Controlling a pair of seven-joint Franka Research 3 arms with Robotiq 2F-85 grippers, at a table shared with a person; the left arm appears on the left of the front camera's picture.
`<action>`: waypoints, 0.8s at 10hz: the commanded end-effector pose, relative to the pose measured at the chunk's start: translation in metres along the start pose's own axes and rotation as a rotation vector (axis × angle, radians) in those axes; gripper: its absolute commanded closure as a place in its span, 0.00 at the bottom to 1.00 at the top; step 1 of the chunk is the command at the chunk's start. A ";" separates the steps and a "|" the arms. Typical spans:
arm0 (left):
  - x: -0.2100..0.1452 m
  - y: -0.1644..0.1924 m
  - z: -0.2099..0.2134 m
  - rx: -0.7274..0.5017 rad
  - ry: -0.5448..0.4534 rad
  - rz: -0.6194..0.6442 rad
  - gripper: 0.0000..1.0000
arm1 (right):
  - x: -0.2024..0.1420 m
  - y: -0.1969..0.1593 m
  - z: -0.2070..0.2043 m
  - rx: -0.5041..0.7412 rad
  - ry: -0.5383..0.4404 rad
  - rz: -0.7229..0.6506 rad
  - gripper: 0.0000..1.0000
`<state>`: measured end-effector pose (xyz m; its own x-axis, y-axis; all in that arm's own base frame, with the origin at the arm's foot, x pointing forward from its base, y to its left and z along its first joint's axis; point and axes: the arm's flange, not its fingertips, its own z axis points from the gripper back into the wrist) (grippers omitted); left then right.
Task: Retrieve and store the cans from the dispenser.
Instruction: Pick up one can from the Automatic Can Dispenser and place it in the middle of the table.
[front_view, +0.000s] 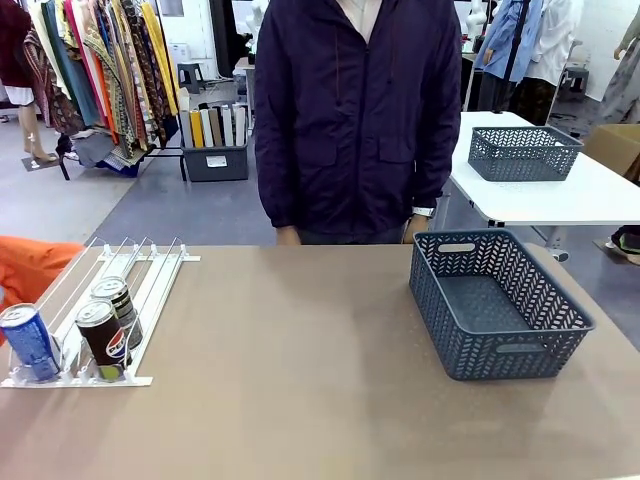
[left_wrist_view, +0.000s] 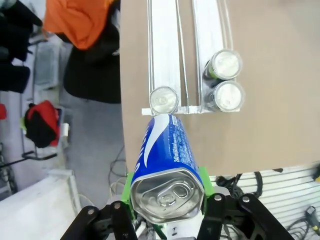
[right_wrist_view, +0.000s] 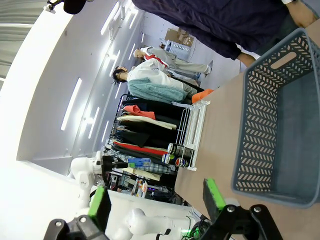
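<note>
The left gripper (left_wrist_view: 166, 212) pinches a blue can (left_wrist_view: 167, 150) between its green pads, silver top toward the wrist. It holds the can in the air near the stopper end of the dispenser (left_wrist_view: 165, 50). 3 cans stand in the lanes: another blue one (front_view: 28, 343) at the stoppers, and 2 black ones (front_view: 103, 335) (front_view: 118, 298) in line in a lane beside it. The right gripper (right_wrist_view: 156, 202) has its jaws spread, with nothing between them, near the basket (front_view: 470, 355). That basket holds nothing, so no can looks stored yet. By this showing, 1 can is out and in hand, and 3 are left to fetch.
</note>
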<state>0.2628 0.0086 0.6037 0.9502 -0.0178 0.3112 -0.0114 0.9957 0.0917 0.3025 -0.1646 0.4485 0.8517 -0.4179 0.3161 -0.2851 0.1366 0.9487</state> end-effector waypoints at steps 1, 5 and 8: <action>-0.008 0.004 0.001 0.002 -0.092 -0.017 1.00 | 0.002 0.005 -0.001 0.013 -0.005 0.006 0.00; -0.011 0.002 0.017 -0.011 -0.082 0.002 1.00 | 0.002 0.005 -0.001 0.013 -0.005 0.006 0.00; -0.016 0.005 0.008 -0.022 -0.081 0.008 1.00 | 0.002 0.005 -0.001 0.013 -0.005 0.006 0.00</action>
<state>0.2470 0.0098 0.6059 0.9244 -0.0233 0.3808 -0.0068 0.9970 0.0774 0.3025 -0.1646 0.4486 0.8517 -0.4178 0.3164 -0.2854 0.1365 0.9486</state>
